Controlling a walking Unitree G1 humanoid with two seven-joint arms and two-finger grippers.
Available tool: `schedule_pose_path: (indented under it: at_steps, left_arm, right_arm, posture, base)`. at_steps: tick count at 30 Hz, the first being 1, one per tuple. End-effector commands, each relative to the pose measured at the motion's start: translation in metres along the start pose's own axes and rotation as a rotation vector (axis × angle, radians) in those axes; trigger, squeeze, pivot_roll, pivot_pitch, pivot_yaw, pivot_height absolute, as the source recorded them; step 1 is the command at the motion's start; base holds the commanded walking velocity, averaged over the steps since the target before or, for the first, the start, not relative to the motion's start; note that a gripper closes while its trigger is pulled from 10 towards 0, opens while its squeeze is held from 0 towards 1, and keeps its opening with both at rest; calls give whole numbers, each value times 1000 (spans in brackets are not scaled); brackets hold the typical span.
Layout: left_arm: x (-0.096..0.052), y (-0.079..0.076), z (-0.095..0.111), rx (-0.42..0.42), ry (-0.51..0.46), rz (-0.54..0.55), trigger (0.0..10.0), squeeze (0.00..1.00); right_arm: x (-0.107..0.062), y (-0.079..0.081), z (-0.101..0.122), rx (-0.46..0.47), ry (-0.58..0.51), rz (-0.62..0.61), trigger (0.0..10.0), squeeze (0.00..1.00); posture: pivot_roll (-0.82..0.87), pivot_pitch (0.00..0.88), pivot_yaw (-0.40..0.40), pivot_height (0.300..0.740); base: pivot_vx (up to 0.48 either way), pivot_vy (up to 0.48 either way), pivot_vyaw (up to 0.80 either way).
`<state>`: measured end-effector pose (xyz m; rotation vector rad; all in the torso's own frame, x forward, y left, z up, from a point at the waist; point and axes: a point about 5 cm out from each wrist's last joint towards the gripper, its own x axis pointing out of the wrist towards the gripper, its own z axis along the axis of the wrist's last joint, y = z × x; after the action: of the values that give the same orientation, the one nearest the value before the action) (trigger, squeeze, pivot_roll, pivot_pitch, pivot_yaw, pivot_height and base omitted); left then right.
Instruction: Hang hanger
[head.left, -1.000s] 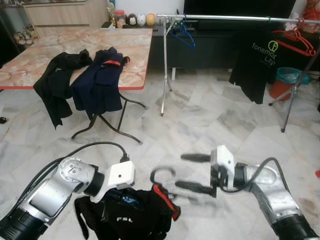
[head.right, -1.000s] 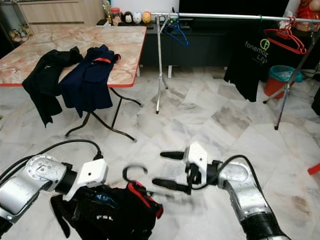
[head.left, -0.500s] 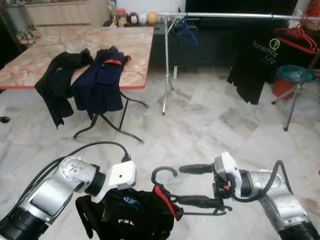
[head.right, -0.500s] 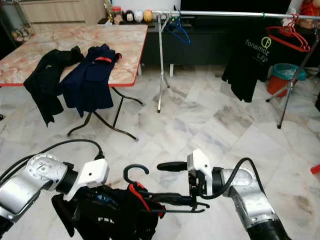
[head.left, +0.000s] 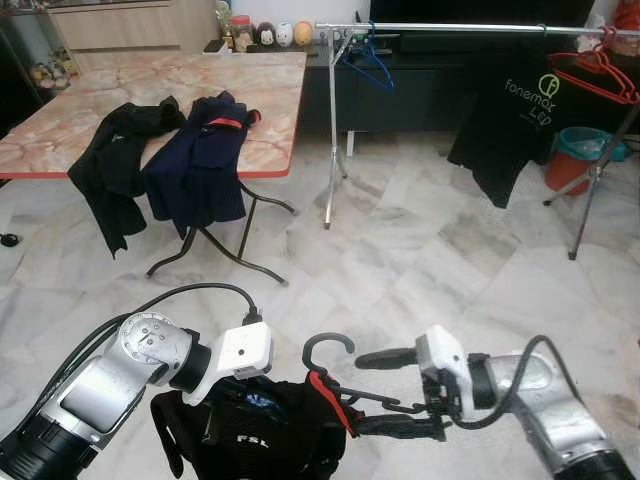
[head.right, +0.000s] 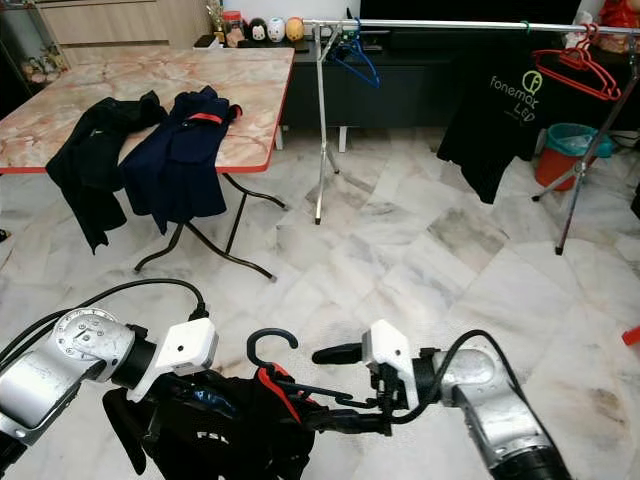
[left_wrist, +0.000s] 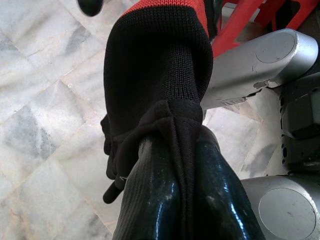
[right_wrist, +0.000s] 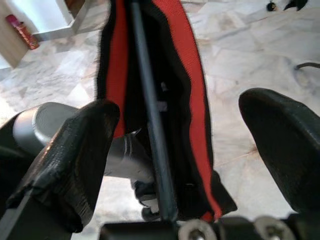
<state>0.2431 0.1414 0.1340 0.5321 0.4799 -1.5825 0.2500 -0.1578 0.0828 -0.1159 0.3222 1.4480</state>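
Two end effectors are seen low over the marble floor (head.left: 420, 250), with a black hanger (head.left: 335, 375) between them. The left end effector (head.left: 215, 425) is clamped on a black garment with red trim (head.left: 265, 430); in the left wrist view the knit fabric (left_wrist: 155, 95) is pinched tight between the two black fingers (left_wrist: 150, 200). The hanger's hook stands up just beside the white wrist housing of the left arm, and its thin wire runs toward the right end effector (head.right: 345, 390). The fingers of the right end effector are spread apart, one above and one below the hanger wire; in the right wrist view the dark rod (right_wrist: 150, 115) is seen passing between the two pads (right_wrist: 75, 145) without being pinched, the red trim lying alongside it. The lower finger does not touch the wire. Farther back, a fold-leg table (head.left: 150, 100) with a marbled top and red edge carries a black garment (head.left: 115, 170) and a navy garment (head.left: 200, 160), both draped over its near edge. A metal clothes rail (head.left: 450, 28) is set across the back of the room, with a blue hanger (head.left: 365, 65) near its left post, a black printed shirt (head.left: 510, 120) hung farther right, and red hangers (head.left: 590, 75) at the far right. A red bin with a teal liner (head.left: 585, 150) is placed beyond the rail's right leg.
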Motion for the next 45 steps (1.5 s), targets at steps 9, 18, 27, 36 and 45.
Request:
schedule_pose_path:
  at_steps: [9,18,27,36,45]
  left_arm:
    - [-3,1,9,33,-19,2,10000,0]
    - [-2,1,10,32,-20,8,10000,0]
    - [-1,3,11,37,-26,19,10000,0]
    - [-1,5,12,41,-30,33,10000,0]
    - [1,4,12,57,-37,26,10000,0]
  right_arm:
    - [11,-7,6,-24,-54,-39,10000,0]
    - [15,-5,2,-12,-55,-27,4392,0]
    - [18,-6,-3,1,-59,-36,0,0]
    - [21,-9,-6,11,-67,-29,0,0]
    - [20,-9,-8,13,-65,-27,0,0]
  posture:
    - [104,34,51,740]
    - [108,32,48,740]
    - [114,0,37,740]
    - [122,0,29,740]
    - [118,0,25,740]
  base:
    - [0,0,0]
    - [0,0,0]
    - [0,0,0]
    - [0,0,0]
    - [0,0,0]
